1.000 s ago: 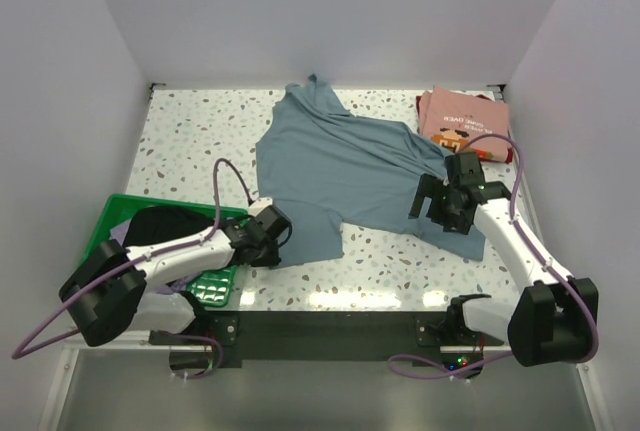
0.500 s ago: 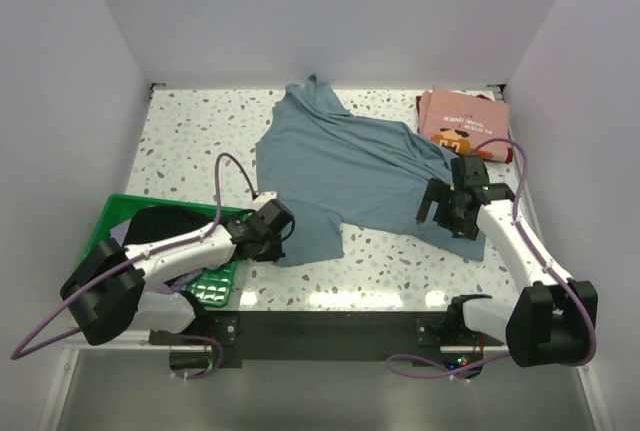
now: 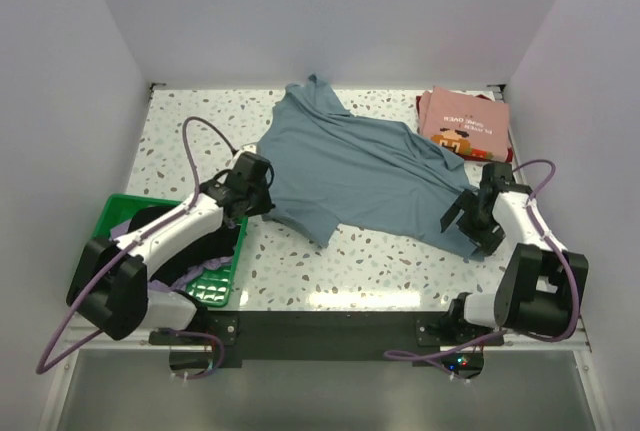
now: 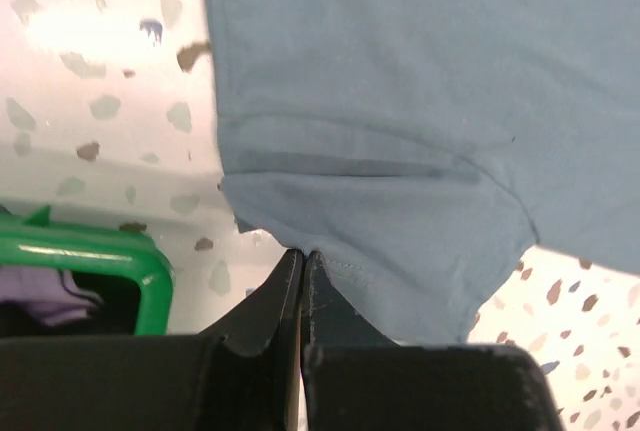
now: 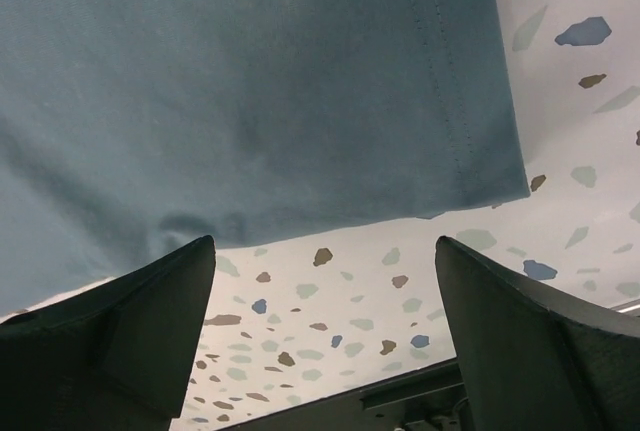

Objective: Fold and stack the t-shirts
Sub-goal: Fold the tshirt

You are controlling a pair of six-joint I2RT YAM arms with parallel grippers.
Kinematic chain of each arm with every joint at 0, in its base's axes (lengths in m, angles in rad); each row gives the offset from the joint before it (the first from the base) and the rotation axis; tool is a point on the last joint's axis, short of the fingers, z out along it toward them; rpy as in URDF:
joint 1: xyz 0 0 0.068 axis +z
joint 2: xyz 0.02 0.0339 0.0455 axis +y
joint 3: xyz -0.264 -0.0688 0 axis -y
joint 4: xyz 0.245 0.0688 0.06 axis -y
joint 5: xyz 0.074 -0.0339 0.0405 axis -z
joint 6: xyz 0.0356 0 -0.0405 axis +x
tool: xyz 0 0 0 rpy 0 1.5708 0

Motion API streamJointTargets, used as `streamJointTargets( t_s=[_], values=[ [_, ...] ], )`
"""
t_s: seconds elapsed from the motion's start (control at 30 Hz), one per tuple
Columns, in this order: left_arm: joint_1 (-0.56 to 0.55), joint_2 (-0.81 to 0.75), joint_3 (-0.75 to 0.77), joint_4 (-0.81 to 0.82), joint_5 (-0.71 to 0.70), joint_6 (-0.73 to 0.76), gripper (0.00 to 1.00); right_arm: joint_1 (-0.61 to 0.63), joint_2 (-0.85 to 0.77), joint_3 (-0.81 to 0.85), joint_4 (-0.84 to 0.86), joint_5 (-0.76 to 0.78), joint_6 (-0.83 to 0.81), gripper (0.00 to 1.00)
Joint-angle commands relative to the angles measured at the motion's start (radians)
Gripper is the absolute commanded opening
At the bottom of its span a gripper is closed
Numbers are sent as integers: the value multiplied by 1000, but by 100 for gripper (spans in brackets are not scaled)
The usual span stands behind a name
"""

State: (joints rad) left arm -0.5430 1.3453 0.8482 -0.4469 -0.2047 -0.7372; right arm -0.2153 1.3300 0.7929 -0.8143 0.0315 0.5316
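Across the middle of the table [image 3: 180, 131] the blue shirt [image 3: 350, 166] lies rumpled, its near right corner partly hidden under my right arm [image 3: 522, 219]. The basket [image 3: 108, 215] at near left holds dark and lavender cloth [image 3: 208, 265] I can't make out behind the left arm [image 3: 175, 234], and a folded pink shirt [image 3: 465, 119] sits far right. My left gripper [image 4: 302, 257] is pinched tight on the blue shirt's left edge, while the right gripper [image 5: 322, 247] gapes wide over its near right edge, holding nothing.

Your left gripper [image 3: 254, 182] is pinched tight on the hem of the grey-blue t-shirt [image 3: 350, 161], its arm stretched forward. Your right gripper [image 5: 325, 251] sits low, jaws spread wide.
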Motion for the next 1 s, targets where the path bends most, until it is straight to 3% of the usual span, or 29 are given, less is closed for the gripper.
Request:
streamJointTargets(
  t_s=[0.0,0.33,0.97],
  values=[
    [61,3,84,66,62,81,0,-1,9,15,10,39,47,94],
    [169,169,345,57,123,176,0,-18,81,-14,23,71,84,95],
    [336,279,495,68,192,246,0,22,285,58,141,-2,96,91]
  ],
)
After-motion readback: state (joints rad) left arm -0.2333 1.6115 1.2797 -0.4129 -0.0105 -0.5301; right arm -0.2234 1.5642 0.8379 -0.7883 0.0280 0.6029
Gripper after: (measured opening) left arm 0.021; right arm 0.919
